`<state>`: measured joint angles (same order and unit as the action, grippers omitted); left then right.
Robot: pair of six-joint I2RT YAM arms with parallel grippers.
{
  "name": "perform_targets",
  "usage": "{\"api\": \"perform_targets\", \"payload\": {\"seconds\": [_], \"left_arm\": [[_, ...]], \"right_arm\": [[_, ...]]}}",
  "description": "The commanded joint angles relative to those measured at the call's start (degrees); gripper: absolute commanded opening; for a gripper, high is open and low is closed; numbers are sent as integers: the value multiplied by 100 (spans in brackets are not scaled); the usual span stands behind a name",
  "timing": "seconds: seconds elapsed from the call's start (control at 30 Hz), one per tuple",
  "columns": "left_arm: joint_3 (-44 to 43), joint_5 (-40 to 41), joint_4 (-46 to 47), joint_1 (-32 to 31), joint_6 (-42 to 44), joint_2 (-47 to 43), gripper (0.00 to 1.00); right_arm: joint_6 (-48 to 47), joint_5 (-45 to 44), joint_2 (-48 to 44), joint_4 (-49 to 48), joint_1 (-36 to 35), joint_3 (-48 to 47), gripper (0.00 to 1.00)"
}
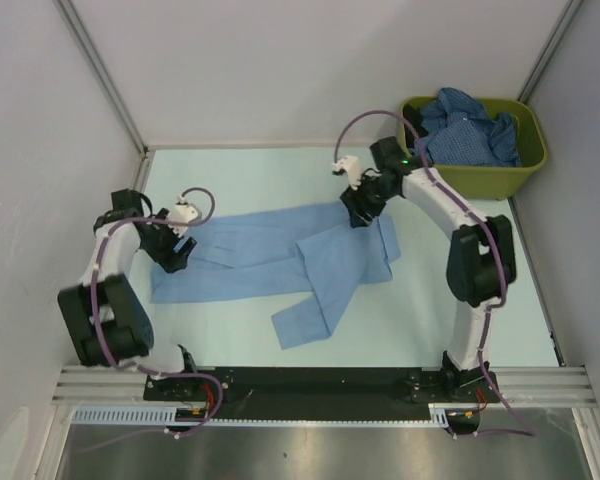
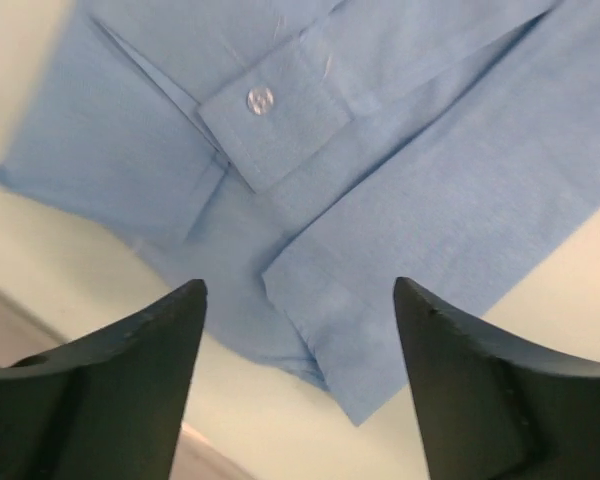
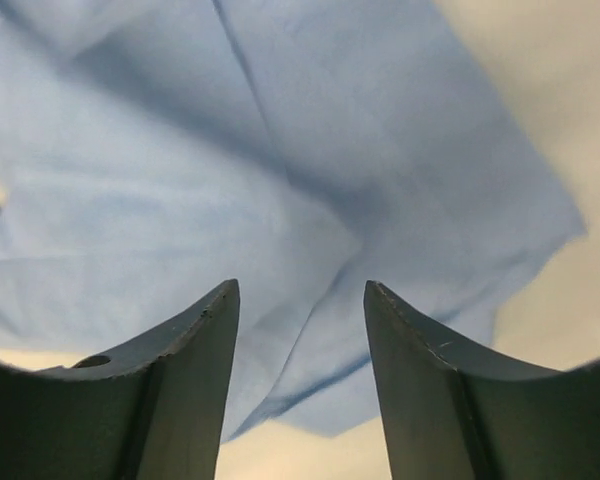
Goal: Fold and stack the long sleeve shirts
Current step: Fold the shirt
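pale green surface [image 1: 420, 320], light blue shirt [image 1: 270, 262] lying flat across the middle. left hand [image 2: 298, 288] and right hand [image 3: 300, 285] both spread, gripping nothing, over its ends. far right corner: green bin [image 1: 480, 182] of darker shirts [image 1: 470, 130]. grey walls [image 1: 280, 70].

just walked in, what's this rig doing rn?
Two arms are folding shirts. A light blue shirt lies spread on the table and looks partly folded, with one sleeve angled toward the near edge. The left gripper hovers over its left end, by a buttoned cuff, and the right gripper over its right end. Both are open and hold nothing. The darker blue shirts sit crumpled in the green bin at the far right, not yet folded.
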<state>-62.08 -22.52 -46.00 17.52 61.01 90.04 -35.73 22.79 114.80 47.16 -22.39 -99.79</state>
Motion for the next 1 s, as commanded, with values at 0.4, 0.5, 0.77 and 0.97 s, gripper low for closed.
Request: {"api": "perform_targets", "payload": {"seconds": [0.4, 0.5, 0.77, 0.97], "left_arm": [[1910, -305, 924, -6290, -1591, -2502, 91], [1919, 70, 1549, -7232, -2181, -1667, 88], [2033, 670, 2165, -8009, -2094, -208, 85], [2034, 1048, 2236, -8054, -2181, 190, 35]], "right_arm": [[865, 1193, -2779, -137, 533, 3220, 61], [1023, 1255, -2875, -110, 824, 3202, 61], [971, 1193, -3324, 74, 1132, 3202, 62], [918, 1210, -3324, 92, 1176, 3176, 62]]}}
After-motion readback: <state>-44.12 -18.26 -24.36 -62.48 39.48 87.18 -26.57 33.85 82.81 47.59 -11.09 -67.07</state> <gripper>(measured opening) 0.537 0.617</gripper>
